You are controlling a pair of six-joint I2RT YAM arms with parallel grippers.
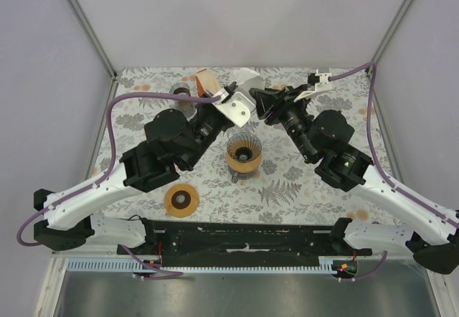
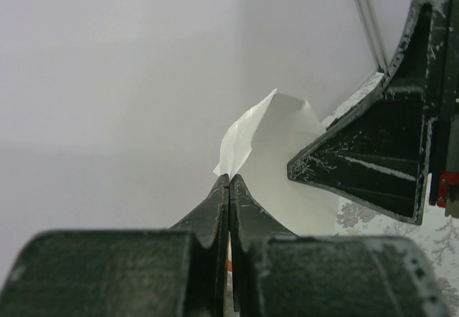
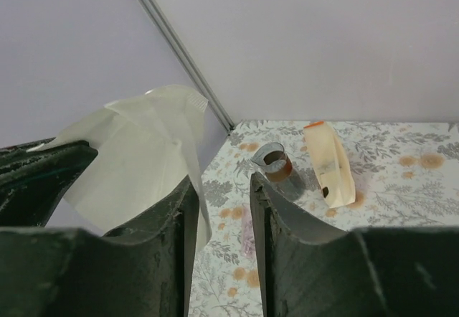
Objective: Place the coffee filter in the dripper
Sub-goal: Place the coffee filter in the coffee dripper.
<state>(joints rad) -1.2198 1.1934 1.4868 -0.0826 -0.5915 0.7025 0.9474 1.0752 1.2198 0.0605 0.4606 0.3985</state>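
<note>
We hold the coffee filter (image 2: 280, 152) in the air behind the dripper (image 1: 244, 152).

Our left hand (image 2: 228, 186) is closed, pinching the white filter's edge between its fingertips. The filter is raised above the tabletop (image 1: 301, 188), not yet in the dripper, which stands upright near the middle. Our right hand (image 3: 222, 188) is close by with its fingers parted and the filter's edge between them. The edge lies just inside one finger (image 3: 168, 224).

dripper (image 1: 244, 152) clear above, pitcher (image 1: 179, 89) and pouch (image 1: 206, 82) behind
</note>
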